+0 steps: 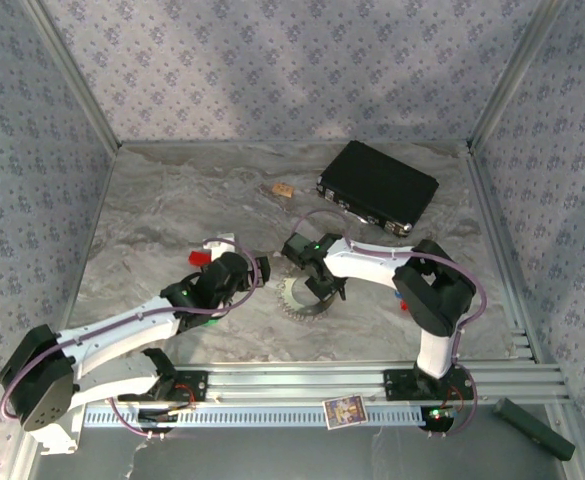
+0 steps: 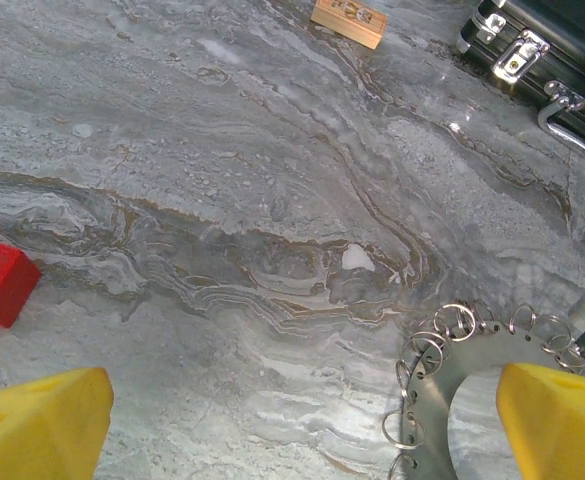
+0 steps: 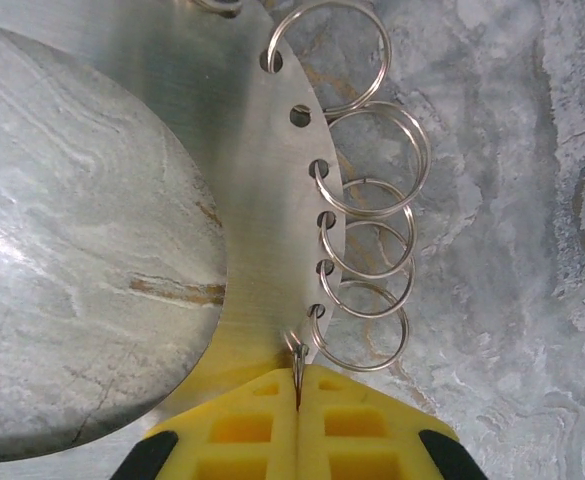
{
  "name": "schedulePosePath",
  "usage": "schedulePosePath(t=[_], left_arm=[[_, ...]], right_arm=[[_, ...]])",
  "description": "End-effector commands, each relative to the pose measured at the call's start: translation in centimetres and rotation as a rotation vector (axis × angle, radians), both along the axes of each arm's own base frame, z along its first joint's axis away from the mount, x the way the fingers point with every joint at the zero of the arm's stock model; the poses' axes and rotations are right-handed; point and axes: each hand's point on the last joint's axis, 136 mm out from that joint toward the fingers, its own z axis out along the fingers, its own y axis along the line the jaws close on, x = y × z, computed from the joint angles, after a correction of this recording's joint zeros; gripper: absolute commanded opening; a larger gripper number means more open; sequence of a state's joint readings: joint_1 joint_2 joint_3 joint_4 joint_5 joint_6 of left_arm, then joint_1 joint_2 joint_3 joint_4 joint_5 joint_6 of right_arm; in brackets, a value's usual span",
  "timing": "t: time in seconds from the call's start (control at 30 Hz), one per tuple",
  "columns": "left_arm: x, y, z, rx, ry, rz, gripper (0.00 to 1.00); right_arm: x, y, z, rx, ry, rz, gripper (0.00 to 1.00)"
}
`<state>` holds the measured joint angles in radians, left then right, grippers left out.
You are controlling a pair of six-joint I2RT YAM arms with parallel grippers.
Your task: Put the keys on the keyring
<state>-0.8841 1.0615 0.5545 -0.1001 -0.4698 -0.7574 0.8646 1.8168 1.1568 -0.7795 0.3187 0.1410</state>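
Observation:
The keyring (image 1: 294, 305) is a flat silvery plate ring lying on the marble table, its outer edge hung with several small split rings (image 3: 367, 150). My right gripper (image 3: 298, 385) is shut, its yellow fingers pinching one small split ring at the plate's (image 3: 257, 220) edge; from above it (image 1: 327, 293) sits over the ring's right side. My left gripper (image 2: 297, 430) is wide open just left of the keyring (image 2: 428, 425), with bare table between its fingers. In the top view it (image 1: 255, 272) hovers close to the ring. The keys are out of view.
A black case (image 1: 377, 186) with metal latches lies at the back right. A small tan block (image 1: 283, 188) sits near the back middle. A red block (image 1: 200, 257) lies left of my left gripper. Patterned walls enclose the table; an aluminium rail runs along the front.

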Motion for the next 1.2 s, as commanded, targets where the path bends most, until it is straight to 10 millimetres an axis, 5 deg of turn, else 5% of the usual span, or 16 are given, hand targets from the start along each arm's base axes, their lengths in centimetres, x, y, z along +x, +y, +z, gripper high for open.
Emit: schedulePosePath(t=[0.0, 0.17, 0.43, 0.63, 0.87, 1.17], left_arm=[[0.0, 0.6, 1.0, 0.033, -0.040, 0.004, 0.98], [0.2, 0.5, 2.9, 0.109, -0.109, -0.071, 0.98], [0.8, 1.4, 6.7, 0.185, -0.221, -0.171, 0.81], [0.0, -0.1, 10.1, 0.216, -0.375, -0.391, 0.66], [-3.6, -4.0, 10.0, 0.248, -0.462, -0.767, 0.50], [-5.0, -5.7, 9.7, 0.276, -0.556, -0.933, 0.27]], right_arm=[[0.6, 0.7, 3.0, 0.040, -0.062, 0.028, 0.00], [1.0, 2.7, 6.8, 0.183, -0.141, 0.103, 0.00], [0.5, 5.9, 12.2, 0.485, -0.179, 0.238, 0.00], [-0.8, 8.6, 15.8, 0.790, -0.165, 0.432, 0.00], [-2.4, 9.6, 17.6, 0.955, -0.164, 0.602, 0.00], [-4.2, 9.9, 18.0, 1.008, -0.173, 0.751, 0.00]])
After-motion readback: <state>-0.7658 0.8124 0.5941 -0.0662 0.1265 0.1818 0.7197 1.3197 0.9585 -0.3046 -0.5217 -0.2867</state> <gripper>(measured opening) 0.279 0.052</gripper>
